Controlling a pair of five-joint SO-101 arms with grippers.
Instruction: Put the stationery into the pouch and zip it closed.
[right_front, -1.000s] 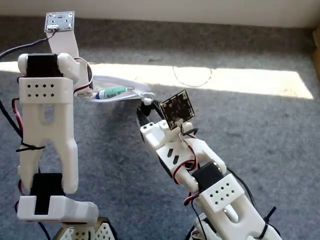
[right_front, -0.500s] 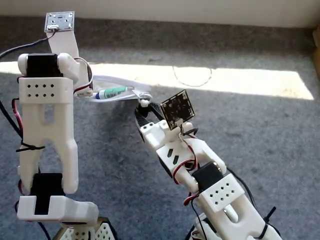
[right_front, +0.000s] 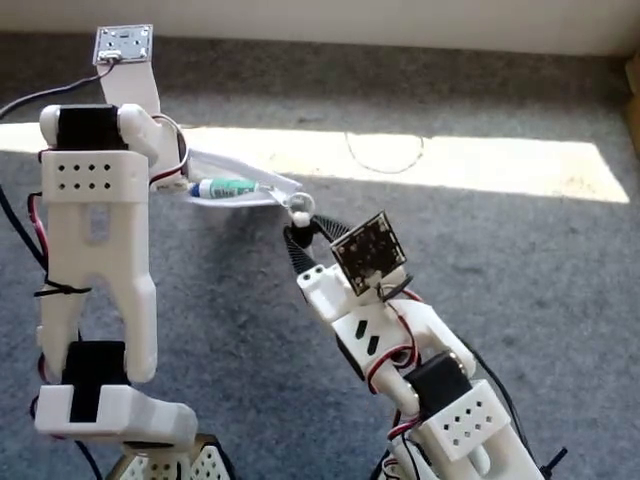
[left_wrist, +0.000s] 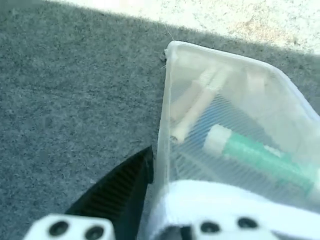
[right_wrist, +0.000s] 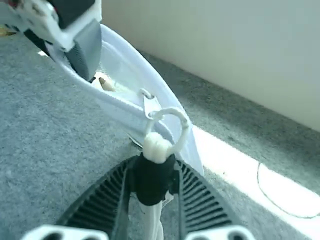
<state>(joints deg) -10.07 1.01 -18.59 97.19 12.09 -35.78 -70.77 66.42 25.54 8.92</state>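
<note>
The left hand (left_wrist: 161, 186) pinches the left end of the white mesh pouch (right_front: 232, 166). The pouch stretches rightward over the grey carpet (right_front: 500, 270), with a green-and-white pen (right_front: 228, 187) inside. At the pouch's right end, the right hand (right_front: 300, 236) is pressed together on the zip pull (right_front: 299, 207).

Two white moulded-plastic arms, left arm (right_front: 95, 250) and right arm (right_front: 400, 340). Black servo blocks (right_front: 88, 128) fill the joints; perforated link plates (right_front: 85, 178) show rows of small holes. Thin red and black cables (right_front: 36, 222) run alongside. Square wrist camera boards (right_front: 122, 43) carry corner screws. Black ribbed fingers (right_wrist: 100, 195).
</note>
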